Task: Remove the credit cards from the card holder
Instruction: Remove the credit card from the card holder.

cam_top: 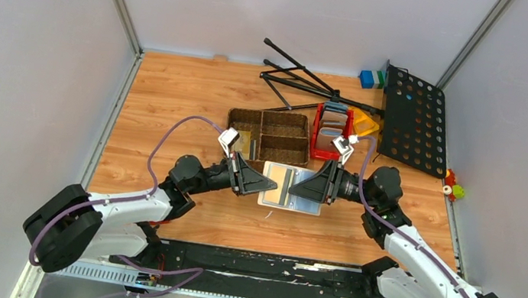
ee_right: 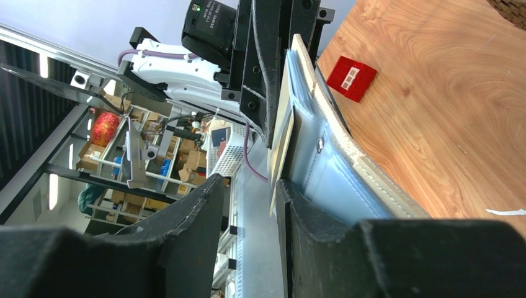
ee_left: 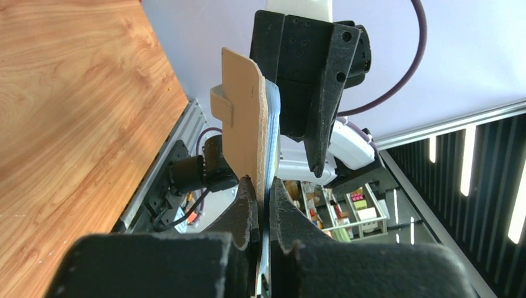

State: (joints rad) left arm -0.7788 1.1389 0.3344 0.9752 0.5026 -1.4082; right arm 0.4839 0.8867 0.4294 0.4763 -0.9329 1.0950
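Observation:
The beige card holder [cam_top: 291,189] is held open, off the table, between my two grippers. A dark strip [cam_top: 287,185] shows across its pale inside. My left gripper [cam_top: 268,185] is shut on its left edge. In the left wrist view the jaws [ee_left: 263,189] pinch the beige flap [ee_left: 245,118] with its strap tab [ee_left: 221,105]. My right gripper [cam_top: 297,188] is part open at the middle, by the dark strip. In the right wrist view [ee_right: 248,186] a whitish card [ee_right: 282,139] stands out of the blue-grey pockets [ee_right: 313,164], just inside the right finger [ee_right: 298,205].
A brown woven basket [cam_top: 269,136] and a red rack [cam_top: 331,131] holding other wallets stand behind the card holder. A black music stand [cam_top: 411,118] lies at the back right beside blue and green blocks [cam_top: 371,78]. A small red square [ee_right: 351,77] lies on the table.

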